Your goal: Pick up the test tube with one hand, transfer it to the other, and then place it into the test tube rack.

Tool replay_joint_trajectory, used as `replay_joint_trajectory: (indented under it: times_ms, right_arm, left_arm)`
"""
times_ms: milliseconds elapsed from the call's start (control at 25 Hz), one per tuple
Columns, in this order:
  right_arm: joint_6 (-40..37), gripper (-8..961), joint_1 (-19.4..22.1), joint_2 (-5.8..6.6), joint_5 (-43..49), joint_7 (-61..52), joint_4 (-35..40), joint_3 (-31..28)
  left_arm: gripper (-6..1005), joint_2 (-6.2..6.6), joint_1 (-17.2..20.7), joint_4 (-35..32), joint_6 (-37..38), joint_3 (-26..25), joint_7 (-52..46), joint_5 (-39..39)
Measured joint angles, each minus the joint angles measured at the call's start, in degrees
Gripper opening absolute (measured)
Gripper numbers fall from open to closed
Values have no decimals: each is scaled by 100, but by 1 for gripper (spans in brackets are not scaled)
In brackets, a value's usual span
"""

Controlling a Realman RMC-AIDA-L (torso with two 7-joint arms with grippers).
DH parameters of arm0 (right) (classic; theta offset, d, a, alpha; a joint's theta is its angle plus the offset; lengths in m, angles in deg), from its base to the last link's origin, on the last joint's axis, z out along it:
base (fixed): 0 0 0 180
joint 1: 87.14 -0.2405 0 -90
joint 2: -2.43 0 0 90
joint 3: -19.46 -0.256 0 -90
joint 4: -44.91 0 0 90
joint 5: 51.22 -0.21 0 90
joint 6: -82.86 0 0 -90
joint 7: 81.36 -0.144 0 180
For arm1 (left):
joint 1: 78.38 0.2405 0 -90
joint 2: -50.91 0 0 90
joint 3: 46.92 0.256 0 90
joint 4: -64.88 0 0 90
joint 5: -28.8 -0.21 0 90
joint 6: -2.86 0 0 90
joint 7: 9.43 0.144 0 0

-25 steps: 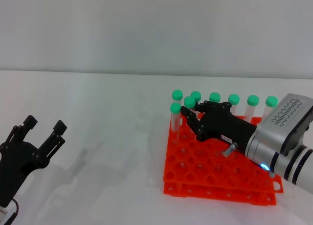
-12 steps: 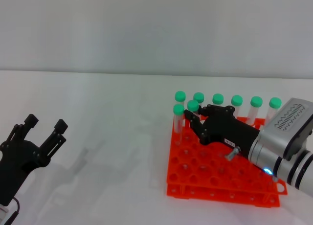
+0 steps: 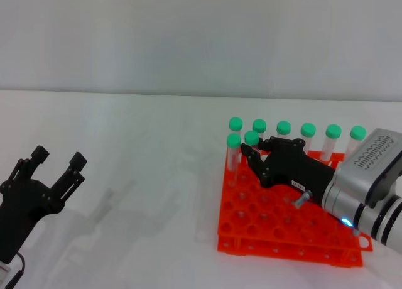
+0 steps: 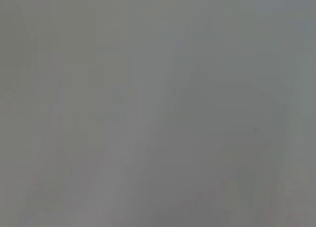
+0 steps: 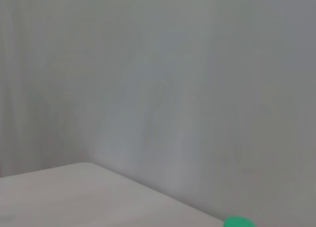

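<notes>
— Two grippers show in the head view. What about the right one?

— Right gripper reaches over the orange rack from the right side, its black fingers pointing toward the rack's far left corner. A green-capped test tube stands right at the fingertips. I cannot tell whether the fingers are clamped on it or just beside it; the tube's body is hidden behind them and only the cap shows.

— So where is that tube on the rack?

— Upright, in the second row from the back, next to another capped tube at the left edge of the same row.

— And the left gripper?

— Left gripper sits at the lower left, well apart from the rack, fingers spread wide and holding nothing.

— How many tubes in all?

— Eight green caps: six in the back row, two in the row in front. One rack, many bare holes toward the near side.

— What is cut off or hard to see?

— The right arm's silver wrist runs off the right edge. The left wrist view is a plain grey blur. The right wrist view shows a pale wall, a strip of white table and the top of one green cap at the edge.
</notes>
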Motion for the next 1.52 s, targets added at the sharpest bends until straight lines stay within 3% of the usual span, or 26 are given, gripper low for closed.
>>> replay_joint_trajectory:
  times_ms: [520,720,960,1080,1160,1520]
  right_arm:
    - [-16,192,111,0,43,3,-32,-24]
    - [-267,280,185,0,71,8,-15,-14]
    - [-399,284,260,1,56,-20,-23,-52]
    - [-450,385,324,11,45,-41,-21,-55]
    - [-659,453,438,21,42,-44,-2,-55]
    - [-1834,506,1032,70,65,-4,-100,-498]
  left_arm:
    - [861,6,-54,0,0,0,0,11]
    - [861,10,-54,0,0,0,0,11]
    - [861,17,-55,0,1,-9,0,11]
    - [861,18,-59,0,0,-9,0,10]
    - [861,19,-59,0,1,-9,1,9]
    - [861,20,-65,0,-6,-92,34,44]
